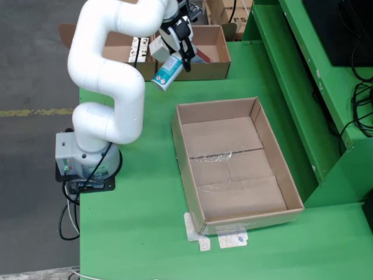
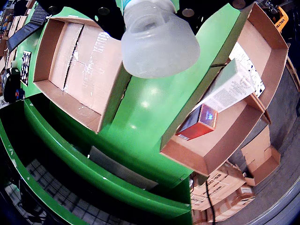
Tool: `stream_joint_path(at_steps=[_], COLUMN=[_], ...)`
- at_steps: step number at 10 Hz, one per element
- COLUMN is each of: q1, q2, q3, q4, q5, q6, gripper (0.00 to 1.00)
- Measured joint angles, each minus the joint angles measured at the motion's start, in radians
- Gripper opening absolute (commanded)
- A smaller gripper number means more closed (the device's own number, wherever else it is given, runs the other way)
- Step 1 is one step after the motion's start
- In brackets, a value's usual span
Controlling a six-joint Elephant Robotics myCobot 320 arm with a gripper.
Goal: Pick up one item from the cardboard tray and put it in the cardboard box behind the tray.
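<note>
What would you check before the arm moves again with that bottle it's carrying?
1. Bottle held in the end effector: ok, lifted off the table.
2. Grip firmness: cannot tell; contact is hidden in both views.
3. Bottle over the back box: not ok; it hangs in front of the box's near wall.
4. Room in that box: ok; the wrist view shows bare floor beside the white carton and orange packet.
5. Large tray clear of the path: ok.
</note>
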Motion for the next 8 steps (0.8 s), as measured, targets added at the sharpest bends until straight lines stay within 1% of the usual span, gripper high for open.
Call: stream_joint_path(at_steps=[2, 4, 8], q1=[0.08, 0.12, 0.278], q2=[0.035, 0.052, 0.193], q3=[-0.047, -0.06, -0.221], q4=[-0.012, -0.028, -0.054], q5=[-0.018, -0.028, -0.052], q6=[0.04, 0.06, 0.121], gripper=[0.0, 0.0, 0.0])
